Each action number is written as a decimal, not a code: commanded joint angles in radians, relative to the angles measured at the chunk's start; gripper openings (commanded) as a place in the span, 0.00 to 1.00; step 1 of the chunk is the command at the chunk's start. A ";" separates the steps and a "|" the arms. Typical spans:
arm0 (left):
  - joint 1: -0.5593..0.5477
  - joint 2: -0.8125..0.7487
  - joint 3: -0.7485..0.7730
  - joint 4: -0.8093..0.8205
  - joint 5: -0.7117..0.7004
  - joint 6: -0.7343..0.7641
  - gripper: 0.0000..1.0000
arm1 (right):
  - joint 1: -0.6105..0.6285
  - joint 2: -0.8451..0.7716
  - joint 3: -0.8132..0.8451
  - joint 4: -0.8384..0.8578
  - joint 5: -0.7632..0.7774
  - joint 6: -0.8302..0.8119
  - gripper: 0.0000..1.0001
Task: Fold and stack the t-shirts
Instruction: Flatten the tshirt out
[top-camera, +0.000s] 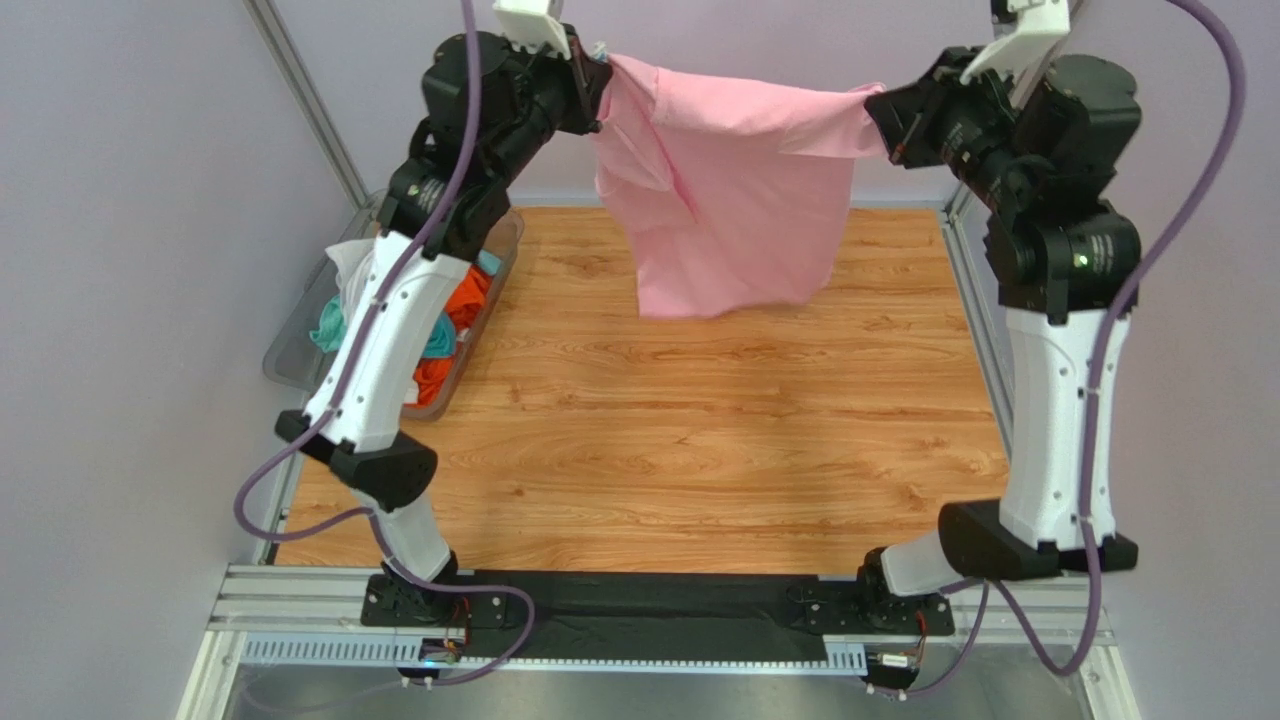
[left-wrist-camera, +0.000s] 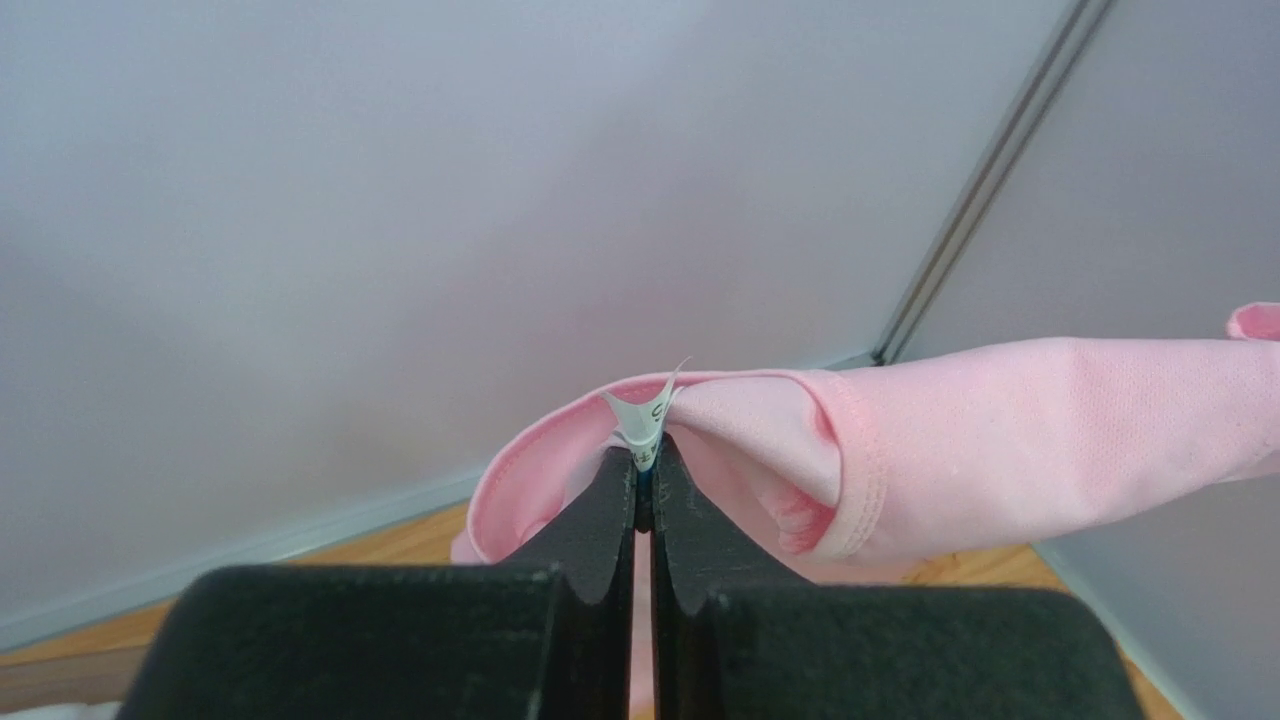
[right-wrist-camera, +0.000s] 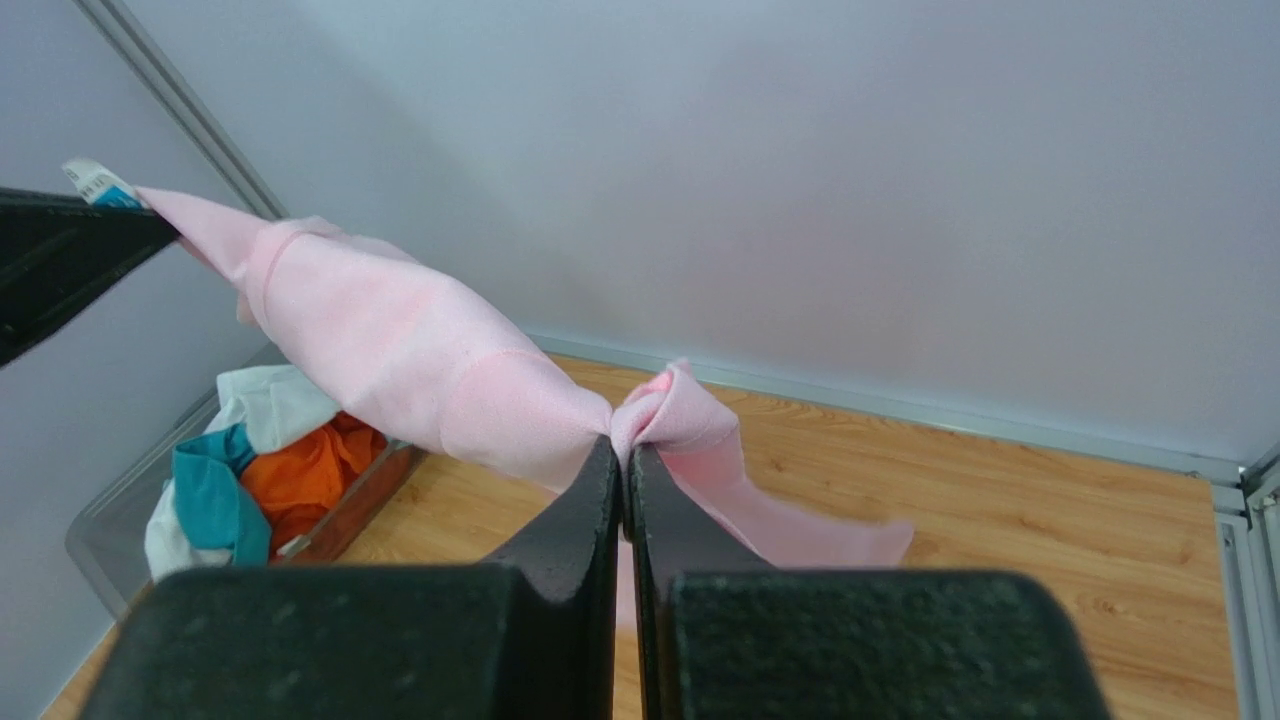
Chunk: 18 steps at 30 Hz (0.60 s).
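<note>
Top external view: the pink t-shirt (top-camera: 729, 195) hangs over the far part of the counter (top-camera: 676, 435). Its upper edge, the long axis, is stretched left to right between the raised left arm (top-camera: 383, 330) and right arm (top-camera: 1052, 390), and the body hangs downward. White, teal and orange t-shirts (top-camera: 451, 308) lie in the bin (top-camera: 293, 353) at the counter's left edge.

Left wrist view: the left fingers (left-wrist-camera: 616, 503) are closed on a pink fold carrying a white label (left-wrist-camera: 643, 420). The cloth runs off to the right.

Right wrist view: the right fingers (right-wrist-camera: 598, 488) are closed on a bunched fold. The cloth extends up-left as a taut band.
</note>
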 joint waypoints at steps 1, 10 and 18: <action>-0.002 -0.216 -0.112 0.130 0.066 0.054 0.00 | 0.000 -0.174 -0.175 0.012 -0.040 0.052 0.00; -0.002 -0.668 -1.201 0.274 -0.122 -0.108 0.00 | 0.228 -0.678 -1.144 0.118 -0.103 0.406 0.01; -0.002 -0.757 -1.604 0.055 -0.255 -0.415 0.50 | 0.573 -0.739 -1.717 0.297 -0.141 0.678 0.43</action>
